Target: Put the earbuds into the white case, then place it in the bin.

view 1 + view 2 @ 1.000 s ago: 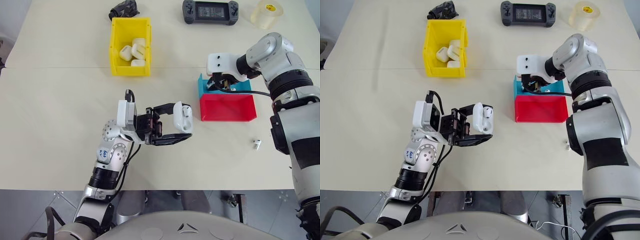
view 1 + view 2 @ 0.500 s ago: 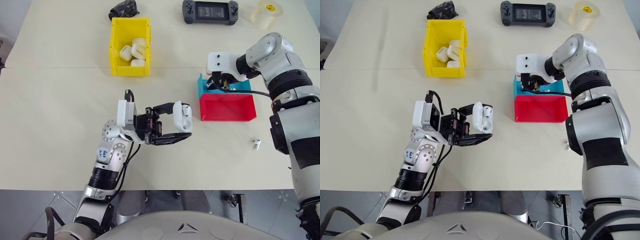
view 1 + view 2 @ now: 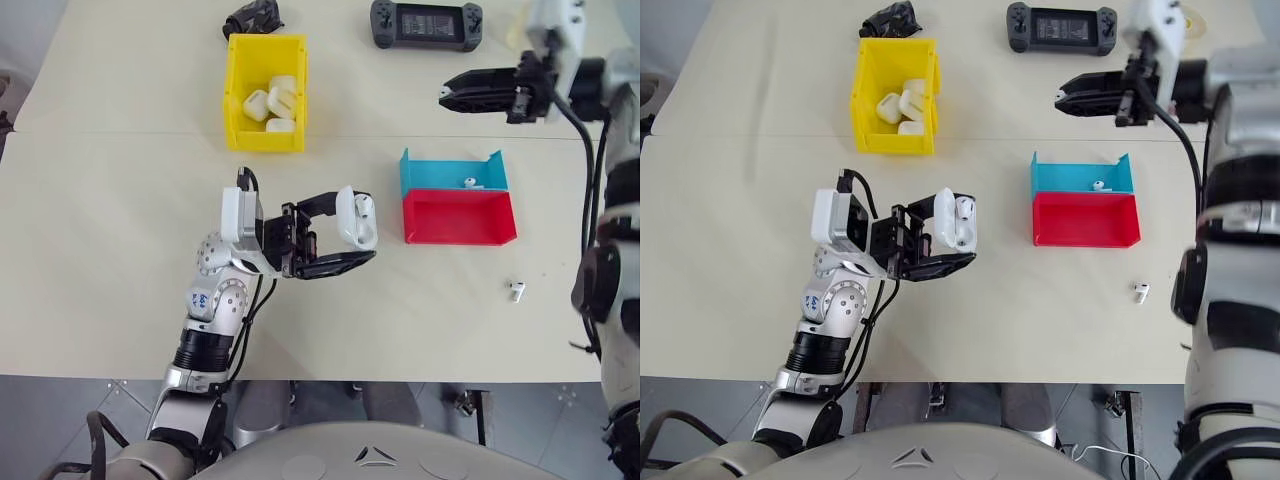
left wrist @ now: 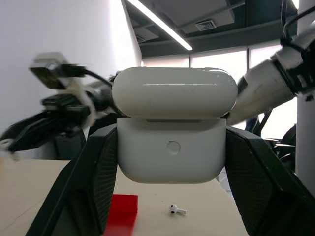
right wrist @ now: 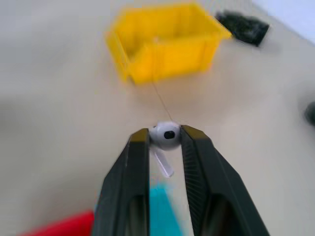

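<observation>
My left gripper [image 3: 350,238] is shut on the white case [image 3: 355,218], held above the table's middle with its lid open. One earbud [image 3: 962,207] sits in a socket. My right gripper [image 5: 165,138] is raised over the table's far right, pointing left, and is shut on a second earbud [image 5: 165,134]. Another earbud [image 3: 467,182] lies in the teal tray [image 3: 450,166], and one more [image 3: 516,291] lies on the table at the right. The yellow bin [image 3: 262,138] stands at the far left-centre with several white cases inside.
A red tray [image 3: 458,220] adjoins the teal one on its near side. A black game console [image 3: 426,22] and a black crumpled object [image 3: 250,17] lie along the table's far edge. The right arm partly hides a tape roll [image 3: 1188,14].
My right gripper has lifted out of the teal tray with an earbud and swung to point left. The left gripper and the case have barely moved.
</observation>
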{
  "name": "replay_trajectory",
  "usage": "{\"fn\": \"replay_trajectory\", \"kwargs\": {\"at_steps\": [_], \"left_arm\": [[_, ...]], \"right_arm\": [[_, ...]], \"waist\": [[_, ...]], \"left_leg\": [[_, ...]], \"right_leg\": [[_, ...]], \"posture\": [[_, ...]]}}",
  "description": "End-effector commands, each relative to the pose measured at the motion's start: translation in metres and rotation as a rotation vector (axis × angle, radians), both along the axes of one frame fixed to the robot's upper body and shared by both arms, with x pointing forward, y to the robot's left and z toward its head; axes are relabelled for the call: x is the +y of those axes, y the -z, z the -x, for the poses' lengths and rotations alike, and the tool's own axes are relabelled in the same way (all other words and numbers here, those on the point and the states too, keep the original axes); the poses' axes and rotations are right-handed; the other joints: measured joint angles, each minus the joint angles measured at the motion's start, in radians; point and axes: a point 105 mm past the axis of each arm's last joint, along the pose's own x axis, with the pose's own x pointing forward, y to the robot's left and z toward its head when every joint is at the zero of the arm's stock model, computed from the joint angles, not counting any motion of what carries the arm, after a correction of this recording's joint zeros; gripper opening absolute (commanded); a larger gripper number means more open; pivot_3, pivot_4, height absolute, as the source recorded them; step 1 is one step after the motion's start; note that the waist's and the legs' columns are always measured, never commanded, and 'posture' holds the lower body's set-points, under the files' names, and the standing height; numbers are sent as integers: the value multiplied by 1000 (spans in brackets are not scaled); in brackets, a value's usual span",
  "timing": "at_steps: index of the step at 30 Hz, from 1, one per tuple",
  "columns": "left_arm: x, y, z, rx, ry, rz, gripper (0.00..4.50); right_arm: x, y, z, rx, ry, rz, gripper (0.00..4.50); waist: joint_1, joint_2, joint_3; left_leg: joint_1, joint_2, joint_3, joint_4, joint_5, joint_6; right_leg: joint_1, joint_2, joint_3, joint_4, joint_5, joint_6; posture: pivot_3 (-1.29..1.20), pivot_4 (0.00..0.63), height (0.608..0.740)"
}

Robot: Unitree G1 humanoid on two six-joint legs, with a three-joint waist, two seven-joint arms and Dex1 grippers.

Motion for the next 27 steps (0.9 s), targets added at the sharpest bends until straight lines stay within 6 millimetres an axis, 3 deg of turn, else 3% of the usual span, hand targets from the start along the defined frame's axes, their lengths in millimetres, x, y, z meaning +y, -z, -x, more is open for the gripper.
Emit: {"fn": "replay_trajectory", "kwargs": {"at_steps": [1, 7, 15, 27], "left_arm": [[4, -10, -3, -27, 8, 20, 2812], [6, -12, -11, -27, 1, 15, 2812], [5, -14, -16, -20, 1, 16, 2812], [-2, -13, -14, -12, 44, 0, 2812]], "right_arm": [[14, -23, 36, -11, -65, -199, 532], [51, -16, 90, 81, -168, -498, 532], [79, -13, 125, 171, -208, -681, 532], [96, 4, 131, 210, -180, -678, 532]], "waist": [[6, 0, 0], [9, 0, 0], [9, 0, 0], [6, 0, 0]], "left_leg": [[-1, 0, 0, 0, 0, 0], [-1, 0, -1, 1, 0, -1], [-1, -1, -3, 1, 0, 0], [-1, -2, -3, 0, 0, 1]], "right_leg": [[0, 0, 0, 0, 0, 0], [-1, 0, -1, 0, 0, 0], [0, -1, -1, 0, 0, 0], [0, -1, -1, -1, 0, 0]], "posture": [[0, 150, 740], [0, 150, 740], [0, 150, 740], [0, 150, 740]]}}
